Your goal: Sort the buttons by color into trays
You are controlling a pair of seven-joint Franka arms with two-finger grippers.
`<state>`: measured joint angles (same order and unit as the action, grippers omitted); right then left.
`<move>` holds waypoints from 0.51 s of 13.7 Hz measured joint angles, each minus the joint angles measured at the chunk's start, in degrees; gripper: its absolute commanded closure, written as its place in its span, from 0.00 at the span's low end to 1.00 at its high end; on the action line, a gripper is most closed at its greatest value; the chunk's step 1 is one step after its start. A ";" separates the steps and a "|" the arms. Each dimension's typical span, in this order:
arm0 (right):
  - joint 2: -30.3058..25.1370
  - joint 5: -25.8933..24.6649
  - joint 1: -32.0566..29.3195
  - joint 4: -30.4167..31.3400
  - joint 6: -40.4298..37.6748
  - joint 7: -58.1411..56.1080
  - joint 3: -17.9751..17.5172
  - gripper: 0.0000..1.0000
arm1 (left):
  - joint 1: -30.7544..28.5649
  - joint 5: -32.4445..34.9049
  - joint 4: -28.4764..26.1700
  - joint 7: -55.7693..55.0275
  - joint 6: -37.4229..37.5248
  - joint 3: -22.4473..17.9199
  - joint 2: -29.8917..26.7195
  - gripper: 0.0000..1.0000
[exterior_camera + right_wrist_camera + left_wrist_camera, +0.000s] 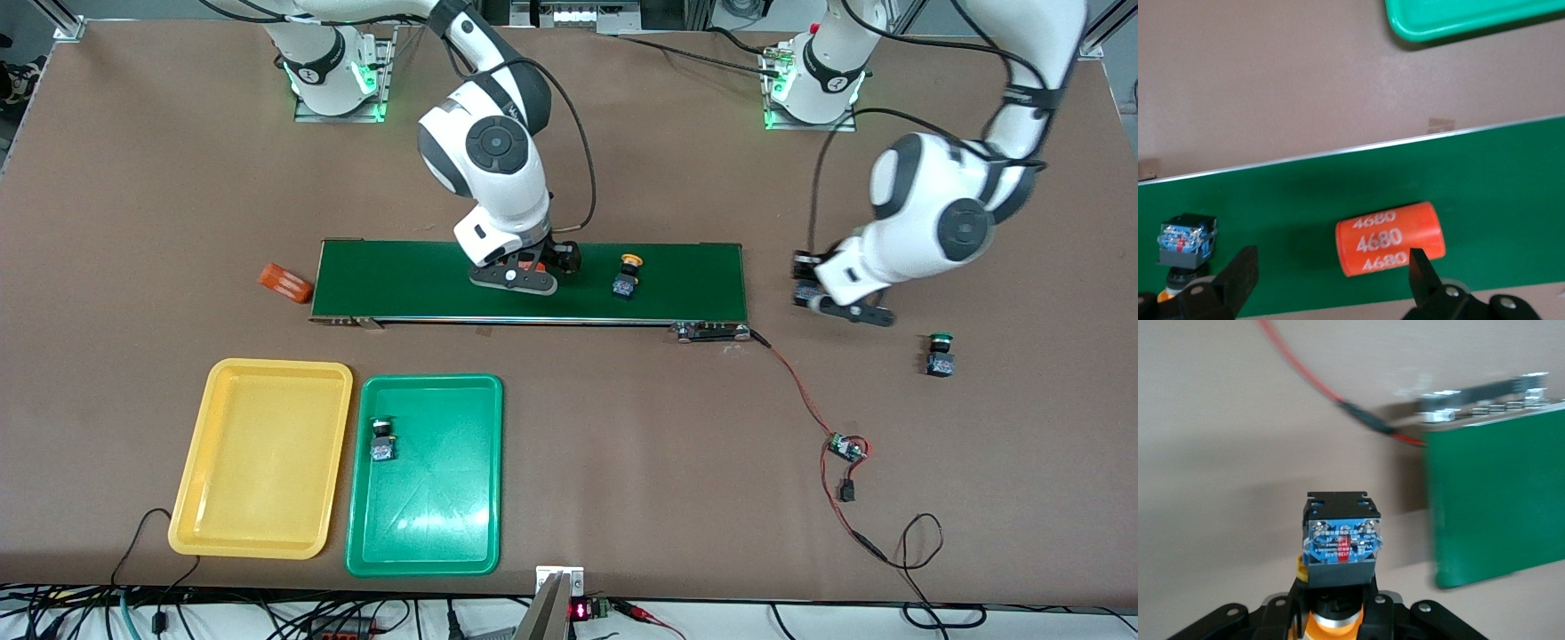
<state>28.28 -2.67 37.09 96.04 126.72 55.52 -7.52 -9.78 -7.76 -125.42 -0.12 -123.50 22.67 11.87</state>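
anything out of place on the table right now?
Two orange "4680" cylinders don't belong to the button sort: one on the conveyor belt between the right gripper fingers, another on the table off the belt's end. The yellow tray holds nothing.

Four buttons: one on the belt (pixel 529 281) with a yellow cap (pixel 627 276), one in the green tray (pixel 382 439), one green-capped on the table (pixel 940 354), one held in the left gripper (pixel 1341 540). Two trays, yellow (pixel 263 458) and green (pixel 427 524). Two orange cylinders: one on the belt (pixel 1390 239), one on the table (pixel 284 283).
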 measured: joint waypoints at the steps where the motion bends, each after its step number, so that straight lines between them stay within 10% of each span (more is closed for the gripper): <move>1: 0.00 0.00 0.09 0.16 0.01 0.21 0.01 0.00 | 3.07 -0.48 0.02 -3.61 -0.20 0.16 0.24 1.00; 7: 0.10 0.01 -0.11 0.42 0.06 1.25 0.26 0.00 | 9.07 -0.57 4.38 -11.31 -1.72 0.45 5.30 1.00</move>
<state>28.38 -2.67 36.98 96.46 126.78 56.77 -7.26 -0.72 -8.33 -121.04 -11.43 -125.22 23.12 17.17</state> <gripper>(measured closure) 0.000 0.665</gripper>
